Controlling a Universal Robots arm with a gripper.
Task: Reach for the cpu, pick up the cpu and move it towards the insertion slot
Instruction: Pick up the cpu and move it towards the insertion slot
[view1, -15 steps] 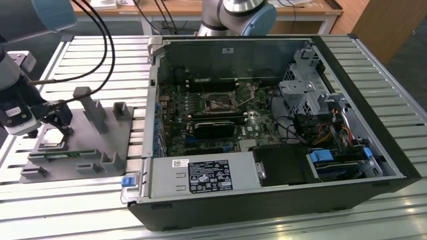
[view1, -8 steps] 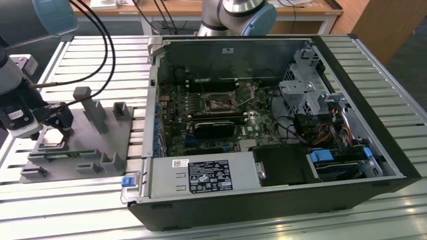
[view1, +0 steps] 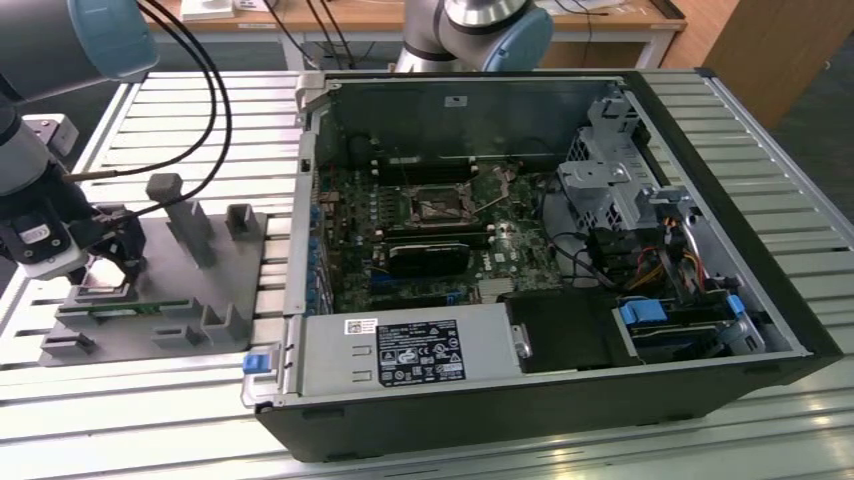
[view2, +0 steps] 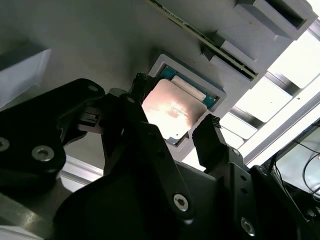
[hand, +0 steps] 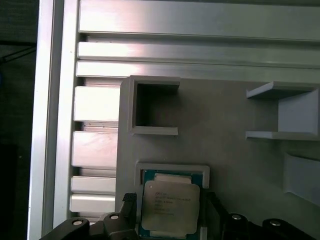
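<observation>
At the lower left of the exterior view, the gripper (view1: 104, 275) straddles the cpu (view2: 175, 109), which sits at a square recess (hand: 172, 167) of the grey fixture (view1: 187, 288). I cannot tell whether it is clamped on the chip or merely spread. The insertion slot (view1: 438, 208) lies well apart, mid-frame inside the open computer case (view1: 694, 130).

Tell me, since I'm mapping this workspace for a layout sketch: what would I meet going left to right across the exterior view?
gripper → tall grey post → insertion slot → silver drive cage
</observation>
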